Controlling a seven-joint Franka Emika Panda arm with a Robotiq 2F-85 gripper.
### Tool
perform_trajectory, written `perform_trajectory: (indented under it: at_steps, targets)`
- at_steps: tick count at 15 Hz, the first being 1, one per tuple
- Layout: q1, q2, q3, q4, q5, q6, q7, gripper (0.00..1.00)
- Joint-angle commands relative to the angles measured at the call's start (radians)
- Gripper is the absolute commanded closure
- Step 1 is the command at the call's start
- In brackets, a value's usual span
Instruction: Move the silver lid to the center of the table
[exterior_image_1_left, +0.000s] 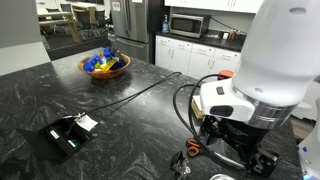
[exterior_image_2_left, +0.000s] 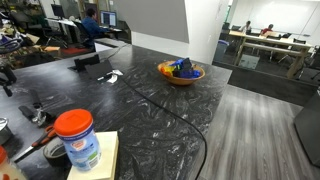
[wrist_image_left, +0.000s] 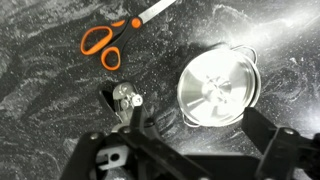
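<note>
The silver lid (wrist_image_left: 220, 88) lay flat on the table (wrist_image_left: 40, 100), right of centre in the wrist view, below the orange scissors (wrist_image_left: 108, 40). We held our gripper (wrist_image_left: 190, 160) spread wide above it, presumably to straddle its rim.

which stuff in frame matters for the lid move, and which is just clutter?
Job:
- silver lid
- table
- tool, open, beside the lid

Lying about:
- orange-handled scissors
- bowl of colourful items
- orange-capped jar
- black cable
</note>
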Motion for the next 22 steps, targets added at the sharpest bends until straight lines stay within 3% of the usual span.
perform_trajectory:
  at_steps: [1, 4, 5, 22]
  targets:
    - [0.022, -0.006, -0.007, -0.063, 0.077, 0.133, -0.130, 0.00]
    - [0.039, -0.003, -0.008, -0.104, 0.131, 0.121, -0.235, 0.00]
    - [0.025, 0.010, 0.004, -0.079, 0.101, 0.105, -0.168, 0.00]
    - [0.048, 0.012, 0.041, -0.153, 0.102, 0.193, -0.114, 0.00]
